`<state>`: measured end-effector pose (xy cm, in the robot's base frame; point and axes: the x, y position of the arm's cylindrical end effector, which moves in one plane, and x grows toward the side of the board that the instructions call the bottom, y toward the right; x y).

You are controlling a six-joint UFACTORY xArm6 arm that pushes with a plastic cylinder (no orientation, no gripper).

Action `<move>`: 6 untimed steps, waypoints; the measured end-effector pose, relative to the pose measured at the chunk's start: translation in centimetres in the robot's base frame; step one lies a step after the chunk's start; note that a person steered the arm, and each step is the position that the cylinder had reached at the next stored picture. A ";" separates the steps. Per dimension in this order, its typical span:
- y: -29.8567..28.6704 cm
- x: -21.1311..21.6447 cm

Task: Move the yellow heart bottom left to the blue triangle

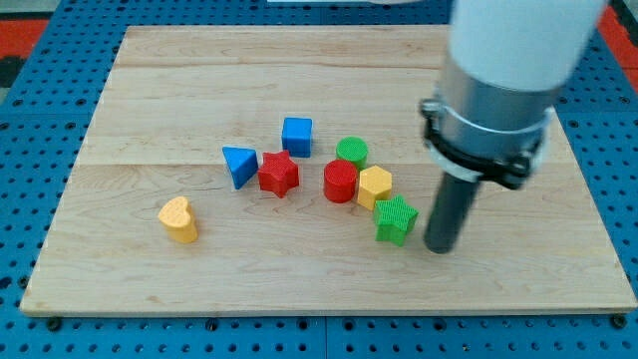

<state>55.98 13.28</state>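
My arm comes down from the view's top right as a thick white cylinder, its upper part cut off by the frame edge. Below the white section sits a grey metal collar, ringed by a dark clamp band with a small tab sticking out on each side. From the collar 1 straight dark rod drops almost upright, leaning very slightly. My tip (441, 248) is at the rod's lower end, down at the table on the right side of the scene, toward the near edge. Only a sliver of another white part of the arm shows in this view, at the top edge.
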 end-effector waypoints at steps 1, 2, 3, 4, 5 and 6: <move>-1.6 5.6; -8.2 5.8; -12.7 4.1; -13.8 2.9; -13.8 2.4; -13.8 1.8</move>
<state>57.80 -0.48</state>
